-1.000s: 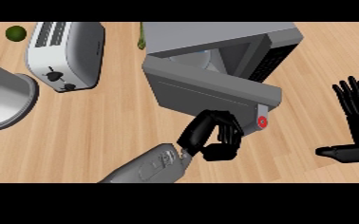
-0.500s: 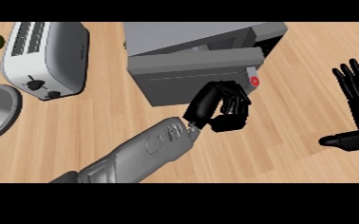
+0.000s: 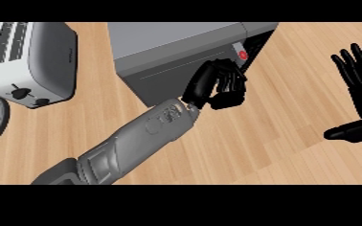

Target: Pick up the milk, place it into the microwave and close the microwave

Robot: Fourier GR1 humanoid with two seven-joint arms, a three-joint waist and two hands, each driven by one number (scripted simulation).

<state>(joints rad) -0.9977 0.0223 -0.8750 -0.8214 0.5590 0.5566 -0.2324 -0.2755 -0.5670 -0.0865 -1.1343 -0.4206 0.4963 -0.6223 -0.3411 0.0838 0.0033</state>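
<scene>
At microwave (image 3: 176,40) door (image 3: 166,79), your left hand (image 3: 216,84) sits with fingers curled against free edge, clamping nothing. Right hand (image 3: 350,72) rests open at right. No milk in view, probably inside. Door rigid, likely swings light: push near free edge.

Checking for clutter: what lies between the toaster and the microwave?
Nothing: in the head view, only bare wooden counter shows between the toaster and the microwave, which stand apart.

Single head view, looking steeply down, close over counter (image 3: 283,139) and microwave (image 3: 170,48)
</scene>
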